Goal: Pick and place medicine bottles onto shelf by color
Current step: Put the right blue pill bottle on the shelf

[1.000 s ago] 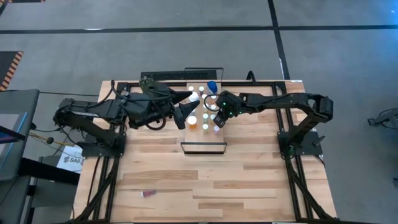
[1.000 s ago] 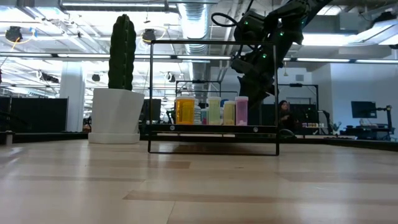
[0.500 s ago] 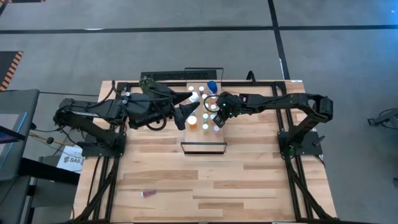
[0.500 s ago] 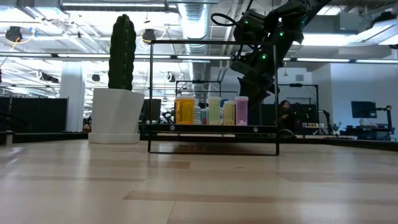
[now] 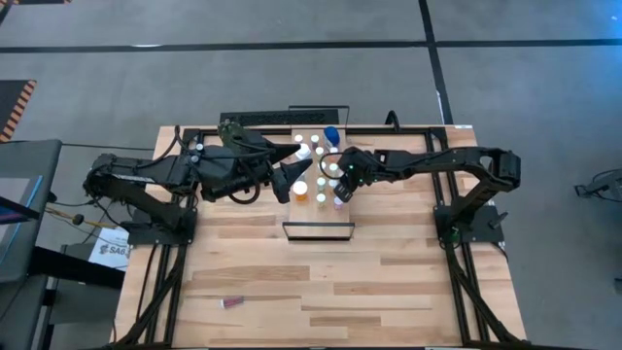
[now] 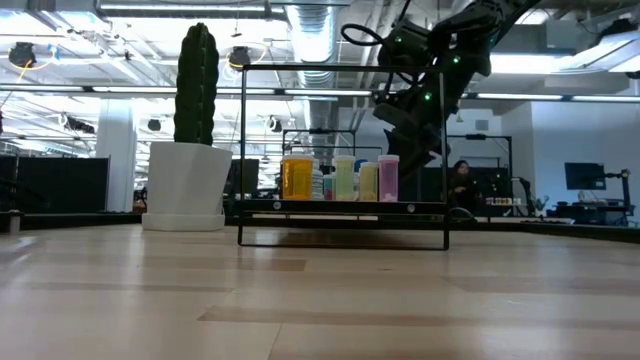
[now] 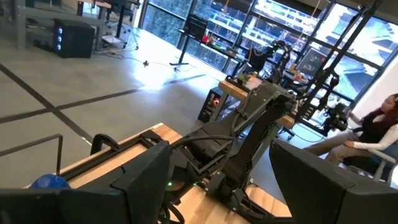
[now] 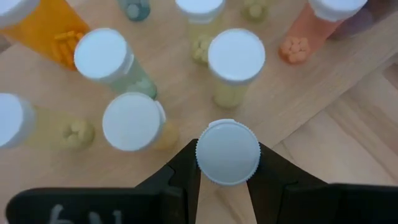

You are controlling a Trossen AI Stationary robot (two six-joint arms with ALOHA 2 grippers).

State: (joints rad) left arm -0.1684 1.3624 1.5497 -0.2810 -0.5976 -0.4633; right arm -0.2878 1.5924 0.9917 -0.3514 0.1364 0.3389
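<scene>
The shelf [image 5: 319, 226], a light-wood board in a dark frame, stands at the table's far middle with several medicine bottles [image 5: 320, 180] upright on it. In the low view they stand in a row: orange [image 6: 297, 178], greenish [image 6: 345, 178] and pink [image 6: 388, 177]. My right gripper [image 5: 339, 188] is above the bottles, pointing down, shut on a white-capped bottle [image 8: 227, 152]. My left gripper [image 5: 294, 177] is open and empty at the shelf's left side. A blue bottle [image 5: 331, 134] stands at the shelf's far edge. My right gripper pinches the bottle's white cap [image 8: 211, 163] between its two fingers [image 8: 273, 171], one on each side of the cap's rim. The fingers come from above, pointing down. The cap hides the bottle's body, so I cannot tell whether its base rests on the board.
The white pot with the green cactus [image 6: 185, 185] stands left of the shelf. A small reddish thing [image 5: 233, 302] lies near the table's front left. Other capped bottles [image 8: 132, 121] stand close around the held one. A person [image 7: 379, 124] sits in the room beyond.
My right arm's wrist has stayed almost still above the shelf. The bottles on the shelf have stayed where they were.
</scene>
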